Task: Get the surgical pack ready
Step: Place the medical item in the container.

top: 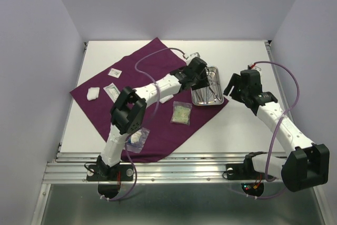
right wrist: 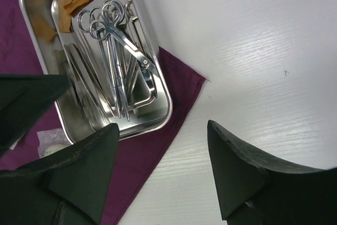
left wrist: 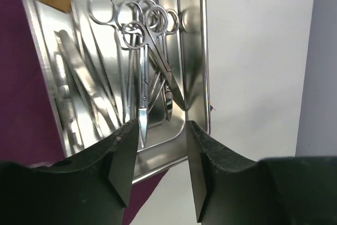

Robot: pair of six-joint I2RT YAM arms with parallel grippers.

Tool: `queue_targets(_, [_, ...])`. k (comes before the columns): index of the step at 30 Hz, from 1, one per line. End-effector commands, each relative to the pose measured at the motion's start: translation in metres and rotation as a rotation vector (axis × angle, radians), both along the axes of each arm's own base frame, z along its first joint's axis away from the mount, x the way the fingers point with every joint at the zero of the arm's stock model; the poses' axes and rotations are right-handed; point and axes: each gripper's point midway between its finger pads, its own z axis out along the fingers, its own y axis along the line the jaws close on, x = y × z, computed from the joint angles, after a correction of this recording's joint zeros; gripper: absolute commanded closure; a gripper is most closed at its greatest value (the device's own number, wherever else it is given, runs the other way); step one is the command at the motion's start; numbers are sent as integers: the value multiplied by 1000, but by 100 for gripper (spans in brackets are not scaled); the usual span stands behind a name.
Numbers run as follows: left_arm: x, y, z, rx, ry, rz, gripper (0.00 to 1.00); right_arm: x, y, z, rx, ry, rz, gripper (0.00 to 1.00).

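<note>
The dark-purple cloth (top: 158,130) lies spread on the table. The steel tray (top: 202,100) sits on its right corner and holds scissors (left wrist: 143,61) and tweezers (left wrist: 73,77). My left gripper (top: 202,80) hovers over the tray's left side. In the left wrist view the left gripper (left wrist: 160,156) is open with nothing between its fingers. My right gripper (top: 234,85) hangs just right of the tray, over bare table. In the right wrist view the right gripper (right wrist: 163,140) stands wide open and empty. A white gauze pad (top: 92,93) and clear packets (top: 180,113) lie on the cloth.
More small packets (top: 114,72) lie at the cloth's back left, and one with white gauze (top: 137,139) sits near the left arm's base. White table (top: 247,130) extends right of the cloth. Walls enclose three sides, and a metal rail (top: 174,169) runs along the near edge.
</note>
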Motion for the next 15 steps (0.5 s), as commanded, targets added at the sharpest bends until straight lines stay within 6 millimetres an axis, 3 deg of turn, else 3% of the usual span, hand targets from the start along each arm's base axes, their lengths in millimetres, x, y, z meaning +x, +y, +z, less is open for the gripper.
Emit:
queue_targets(1, [28,74,91,12,-168,110,49,3,3,-1,16,-5,7,27])
queue_targets(3, [37,114,87,64,-169,164,50,5,5,-3,23,-7,14,27])
queue_targets(4, [33,117,76,90,-154,157,50,5,5,-4,25,-4,18,27])
queue_targets(5, [42,139,81,98,-158,193,50,7,7,-4,28,-6,22,27])
queue_targets(6, [40,153,69,130,-133,204,50,8,8,-7,30,2,27,27])
queue_targets(8, [48,184,64,162,-124,238,50,11,10,-6,34,3,31,27])
queue_targets(11, [47,222,35,245,-65,263,51,15,13,-9,43,9,45,27])
queue_targets(15, [50,245,9,307,-2,277,51,19,16,-11,49,13,54,27])
